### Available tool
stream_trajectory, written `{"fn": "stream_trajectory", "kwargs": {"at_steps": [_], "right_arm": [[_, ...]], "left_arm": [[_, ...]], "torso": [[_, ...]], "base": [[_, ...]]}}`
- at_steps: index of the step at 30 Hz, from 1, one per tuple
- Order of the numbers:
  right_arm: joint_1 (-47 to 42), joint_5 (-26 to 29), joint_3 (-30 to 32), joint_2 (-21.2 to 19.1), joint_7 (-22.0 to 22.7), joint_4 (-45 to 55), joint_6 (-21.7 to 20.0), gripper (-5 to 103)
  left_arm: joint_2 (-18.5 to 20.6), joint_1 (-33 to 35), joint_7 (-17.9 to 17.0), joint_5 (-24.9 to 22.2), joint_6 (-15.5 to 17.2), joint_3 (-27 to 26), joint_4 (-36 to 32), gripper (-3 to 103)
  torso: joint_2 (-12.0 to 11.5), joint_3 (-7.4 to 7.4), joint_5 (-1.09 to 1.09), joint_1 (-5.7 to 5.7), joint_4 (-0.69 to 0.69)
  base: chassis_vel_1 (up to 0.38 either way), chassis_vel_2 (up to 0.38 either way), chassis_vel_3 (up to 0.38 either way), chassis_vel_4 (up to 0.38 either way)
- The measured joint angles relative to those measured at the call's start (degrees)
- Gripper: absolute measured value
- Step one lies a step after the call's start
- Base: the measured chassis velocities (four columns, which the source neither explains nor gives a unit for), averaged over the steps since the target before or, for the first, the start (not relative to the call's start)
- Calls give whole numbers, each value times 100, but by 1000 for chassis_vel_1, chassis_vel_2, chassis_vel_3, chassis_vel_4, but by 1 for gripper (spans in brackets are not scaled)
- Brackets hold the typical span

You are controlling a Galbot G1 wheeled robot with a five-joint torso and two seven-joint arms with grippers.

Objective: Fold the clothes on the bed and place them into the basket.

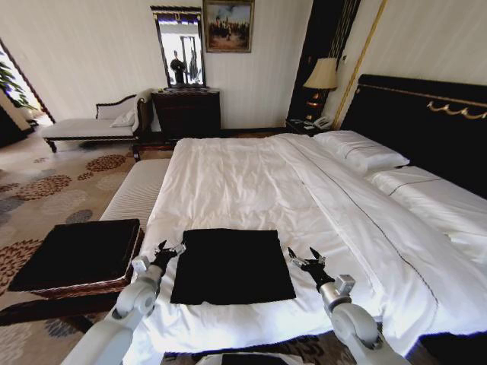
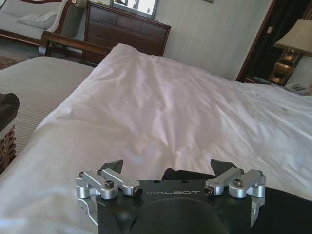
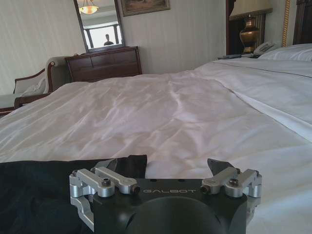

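Observation:
The clothes (image 1: 230,266), a black T-shirt folded into a flat rectangle, lie on the bed (image 1: 251,175) near its foot edge. My left gripper (image 1: 169,249) hovers open at the fold's far left corner. My right gripper (image 1: 306,257) stands open just beyond the fold's right edge. In the left wrist view the open gripper (image 2: 168,165) has black cloth (image 2: 287,209) below and beside it. The right wrist view has the open gripper (image 3: 165,163) at the corner of the black cloth (image 3: 39,195). The basket (image 1: 76,255), wicker with a black top, stands on the bench left of the bed.
A white striped bench (image 1: 137,190) runs along the bed's left side, under the basket. Pillows (image 1: 361,150) and a black headboard (image 1: 426,122) lie at the right. A dark dresser (image 1: 186,112), a chaise (image 1: 91,125) and a lamp (image 1: 323,76) line the far wall.

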Motion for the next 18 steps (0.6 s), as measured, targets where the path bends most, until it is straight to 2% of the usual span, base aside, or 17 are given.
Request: {"fn": "stream_trajectory", "kwargs": {"at_steps": [2,4,7,18], "right_arm": [[119,5,-30,-12,4,-93,-30,100],[152,6,-45,-7,8,-113,-39,100],[268,13,-102,118,42,-178,-84,100],[356,106,-47,104,71,-191,-131,100]], "left_arm": [[-84,-461,75,-132,89,173,545,100],[-109,-537,82,-163,114,198,628,100],[-325,-938,152,-299,195,395,1109,100],[-500,-1347,372,-75,158,918,1691,102]], "torso": [[0,0,-1,0,1],[0,0,-1,0,1],[-1,0,0,1,1],[0,-1,0,0,1]], "base": [[0,0,0,0],[0,0,0,0],[0,0,0,0],[0,0,0,0]]}}
